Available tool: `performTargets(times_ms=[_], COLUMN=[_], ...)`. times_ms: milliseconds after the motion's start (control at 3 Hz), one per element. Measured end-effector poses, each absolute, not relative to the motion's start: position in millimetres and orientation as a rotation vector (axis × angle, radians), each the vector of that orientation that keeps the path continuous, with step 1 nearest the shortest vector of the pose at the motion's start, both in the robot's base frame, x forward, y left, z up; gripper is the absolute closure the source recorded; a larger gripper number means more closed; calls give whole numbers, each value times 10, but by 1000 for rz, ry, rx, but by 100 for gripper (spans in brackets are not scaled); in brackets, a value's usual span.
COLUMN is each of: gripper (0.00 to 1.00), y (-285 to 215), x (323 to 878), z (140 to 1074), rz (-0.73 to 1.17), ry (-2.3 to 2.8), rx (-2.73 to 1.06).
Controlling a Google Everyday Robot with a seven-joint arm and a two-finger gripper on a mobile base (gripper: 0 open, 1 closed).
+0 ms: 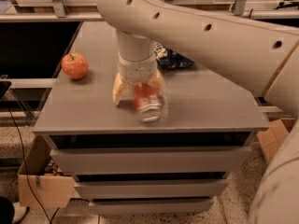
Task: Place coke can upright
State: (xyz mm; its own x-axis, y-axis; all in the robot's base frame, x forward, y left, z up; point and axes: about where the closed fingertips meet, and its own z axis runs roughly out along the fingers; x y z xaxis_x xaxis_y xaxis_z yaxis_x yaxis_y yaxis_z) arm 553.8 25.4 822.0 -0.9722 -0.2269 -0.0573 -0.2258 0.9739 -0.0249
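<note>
My end effector [139, 92] stands spread over the coke can [147, 105], which lies on its side near the front edge of the tabletop [93, 111], so I should centre, pinch its middle squarely, then tip it gently onto its base.

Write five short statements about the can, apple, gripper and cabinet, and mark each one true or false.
1. The apple sits on the table, to the left of the gripper in the view. True.
2. The can stands at the table's back edge. False: it is at the gripper, near the front edge.
3. A dark bag lies on the table behind the arm. True.
4. The apple touches the can. False: they are well apart.
5. The drawers are pulled open. False: they are shut.
</note>
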Motion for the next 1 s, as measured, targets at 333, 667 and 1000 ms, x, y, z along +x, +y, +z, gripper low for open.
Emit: performTargets(times_ms=[333, 667, 1000], gripper=[65, 88, 100], y=[254, 253, 198], x=[5538, 5539, 5590], z=[8293, 8329, 8493], rz=[-28, -28, -18], ry=[3062, 3061, 3025], rx=[-351, -351, -386])
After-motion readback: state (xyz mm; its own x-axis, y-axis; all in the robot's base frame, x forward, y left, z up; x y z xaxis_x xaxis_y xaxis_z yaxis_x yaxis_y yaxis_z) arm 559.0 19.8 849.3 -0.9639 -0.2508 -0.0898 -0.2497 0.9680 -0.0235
